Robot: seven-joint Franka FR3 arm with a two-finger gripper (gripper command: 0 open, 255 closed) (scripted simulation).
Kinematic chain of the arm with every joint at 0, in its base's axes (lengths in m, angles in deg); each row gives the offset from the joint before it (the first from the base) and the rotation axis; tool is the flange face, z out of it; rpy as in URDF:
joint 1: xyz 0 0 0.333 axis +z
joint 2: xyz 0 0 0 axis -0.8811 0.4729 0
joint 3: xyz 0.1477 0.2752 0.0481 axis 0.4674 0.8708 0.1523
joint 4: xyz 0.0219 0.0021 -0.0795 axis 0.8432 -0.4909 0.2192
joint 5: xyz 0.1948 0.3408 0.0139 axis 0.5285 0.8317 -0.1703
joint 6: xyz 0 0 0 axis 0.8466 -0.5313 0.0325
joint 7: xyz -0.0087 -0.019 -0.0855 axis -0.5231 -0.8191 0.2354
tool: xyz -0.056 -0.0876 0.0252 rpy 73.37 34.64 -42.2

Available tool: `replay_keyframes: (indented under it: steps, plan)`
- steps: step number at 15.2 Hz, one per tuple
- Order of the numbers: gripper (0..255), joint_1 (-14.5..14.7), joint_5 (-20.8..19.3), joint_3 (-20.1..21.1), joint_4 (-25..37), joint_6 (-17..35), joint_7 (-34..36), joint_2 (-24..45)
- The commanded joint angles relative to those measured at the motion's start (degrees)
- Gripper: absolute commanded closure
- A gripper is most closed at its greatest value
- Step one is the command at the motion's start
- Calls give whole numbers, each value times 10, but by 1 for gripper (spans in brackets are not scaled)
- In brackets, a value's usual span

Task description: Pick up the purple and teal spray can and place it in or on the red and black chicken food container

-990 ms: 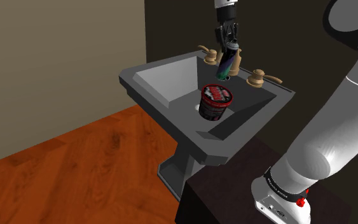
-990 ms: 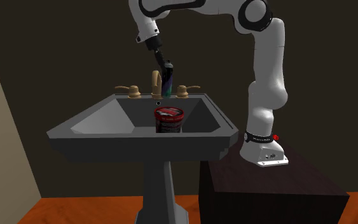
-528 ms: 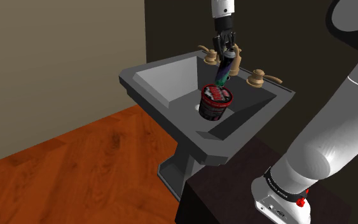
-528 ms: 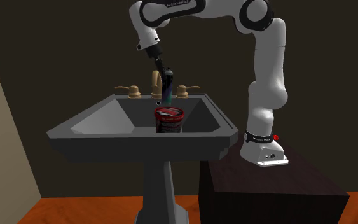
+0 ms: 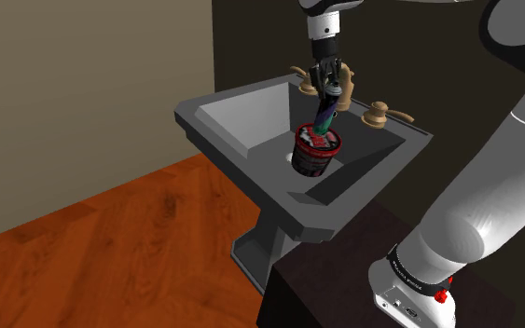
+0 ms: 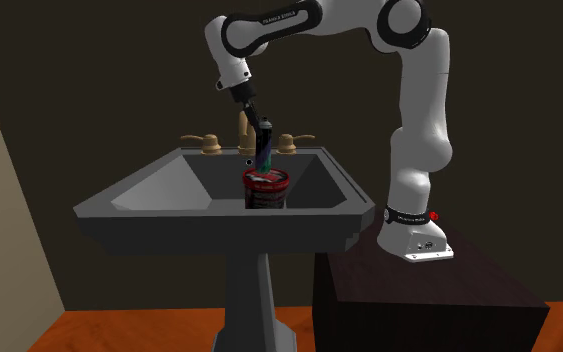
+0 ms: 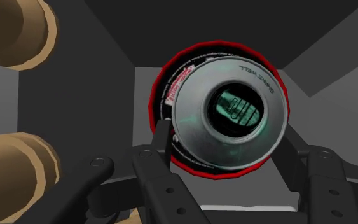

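Currently logged, gripper (image 5: 328, 82) outward. Gripper: black, 2-finger, clamped on either side of spray can (image 6: 263, 145), nr its upper end. Spray can: purple/teal, tilted, held above basin floor, lower end at mouth of container (image 5: 314, 157); contact w/ it not discernible. Seen end-on in wrist view, directly over container. Container: red/black tub, upright in basin of sink (image 6: 169, 205), approx. centre. Sink: dark grey, pedestal type. Tap handles (image 5: 381, 115): tan, on back ledge behind can. Stand (image 6: 429, 300): dark box beside sink.
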Motion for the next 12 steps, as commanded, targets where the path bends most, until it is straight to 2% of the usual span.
replay_keyframes:
  steps: [1,5,6,11,12]
  plan:
    - [255,0,0,0,-1,2,0,1]
    - [255,0,0,0,-1,2,0,1]
    - [0,0,0,0,-1,2,0,1]
    - [0,0,0,0,-1,2,0,1]
    - [0,1,1,1,27,-18,0,9]
